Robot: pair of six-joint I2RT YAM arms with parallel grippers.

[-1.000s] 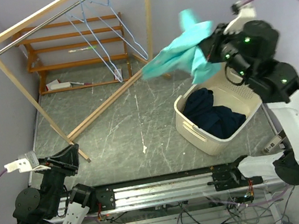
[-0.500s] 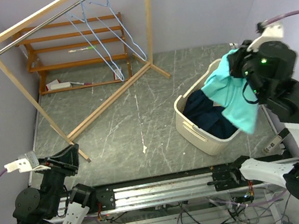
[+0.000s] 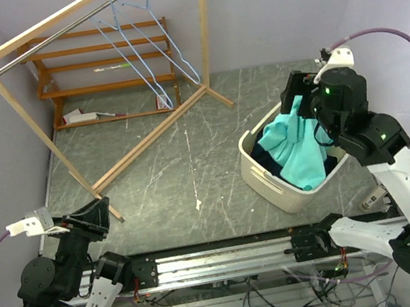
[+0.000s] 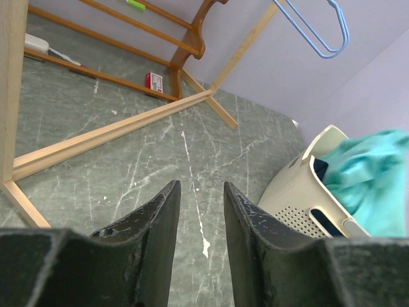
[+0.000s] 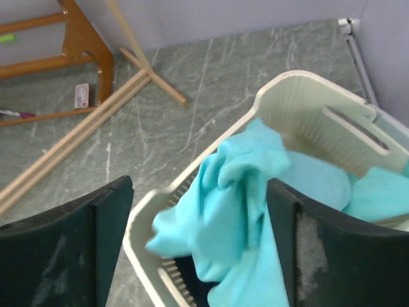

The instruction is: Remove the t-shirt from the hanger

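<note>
Turquoise cotton t-shirt (image 3: 297,155) off blue wire hangers (image 3: 149,52), heaped in white perforated plastic basket (image 3: 260,179), one fold seemingly over rim. Right pincer (image 5: 198,192) wide, gripping nothing. Left pincer (image 4: 199,192) narrow, empty. Risk: on retreat, finger snags fold and drags shirt onto bench (image 3: 154,178).

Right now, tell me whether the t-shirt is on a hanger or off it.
Off. The t-shirt lies crumpled in the laundry basket, below the open right gripper; the blue hangers hang bare on the rail.
</note>
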